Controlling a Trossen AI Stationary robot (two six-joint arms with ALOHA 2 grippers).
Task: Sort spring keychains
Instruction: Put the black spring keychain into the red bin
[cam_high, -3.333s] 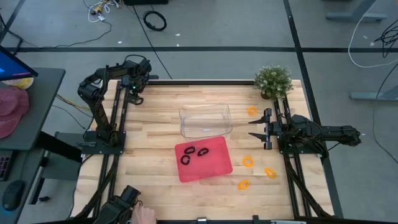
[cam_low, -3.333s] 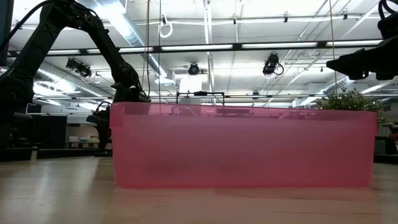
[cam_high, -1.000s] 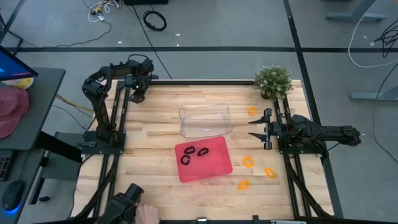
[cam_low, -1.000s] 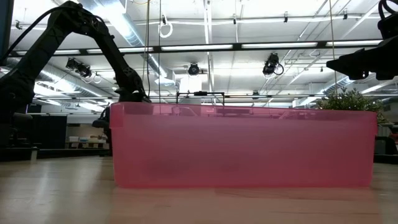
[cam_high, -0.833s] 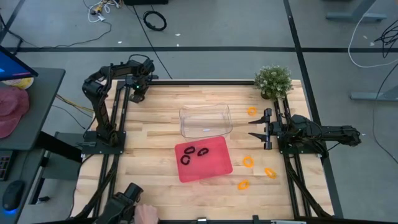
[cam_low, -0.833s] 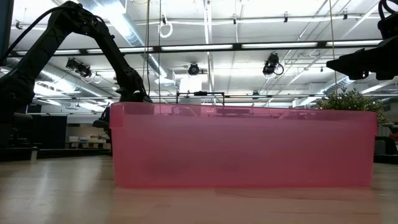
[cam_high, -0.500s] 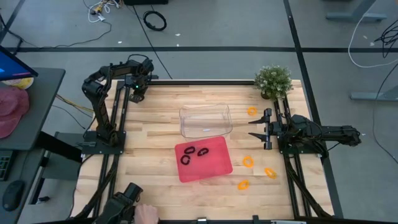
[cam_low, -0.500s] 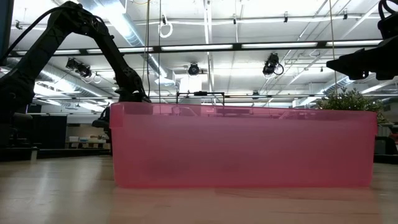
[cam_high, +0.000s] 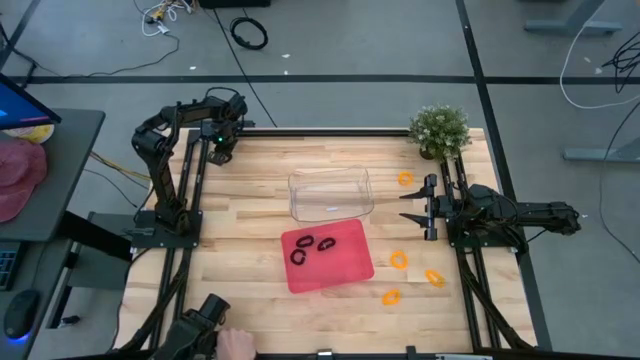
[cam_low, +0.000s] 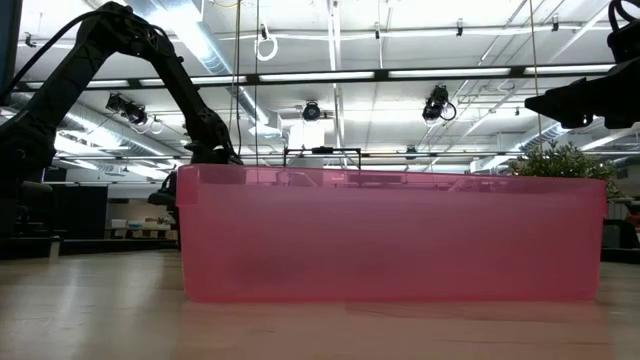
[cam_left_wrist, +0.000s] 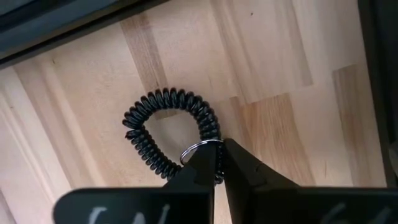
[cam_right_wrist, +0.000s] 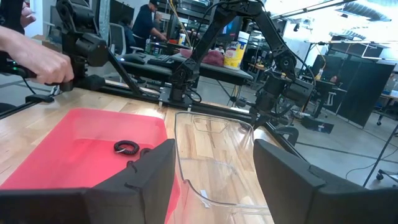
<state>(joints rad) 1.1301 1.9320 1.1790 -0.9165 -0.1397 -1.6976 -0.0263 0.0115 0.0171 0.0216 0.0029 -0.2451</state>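
Gripping a black spring keychain (cam_left_wrist: 171, 134) at its metal ring end, the left gripper (cam_left_wrist: 219, 163) is down at the far left corner of the worktop (cam_high: 250, 210), its two fingers pressed together on the coil where it lies on the bare wood. In the high view the same gripper (cam_high: 220, 150) sits just inside that corner, well apart from both containers. The right gripper (cam_high: 408, 206) waits at the right edge of the worktop, its fingers spread apart and holding nothing, pointed toward the clear bin (cam_high: 330, 193) at the middle.

As for progress, the red tray (cam_high: 345, 262) nearer the front edge already holds three black keychains (cam_high: 312, 247), so the one in the left gripper looks to be the last black one to carry over. The orange half seems untouched: one orange keychain (cam_high: 404, 179) lies near the potted plant (cam_high: 439, 129) toward the far right corner, and three more orange keychains (cam_high: 399, 260) are scattered by the right edge toward the front. The clear bin shows nothing inside it. A person's hand (cam_high: 232, 345) rests at the front edge, away from the work.
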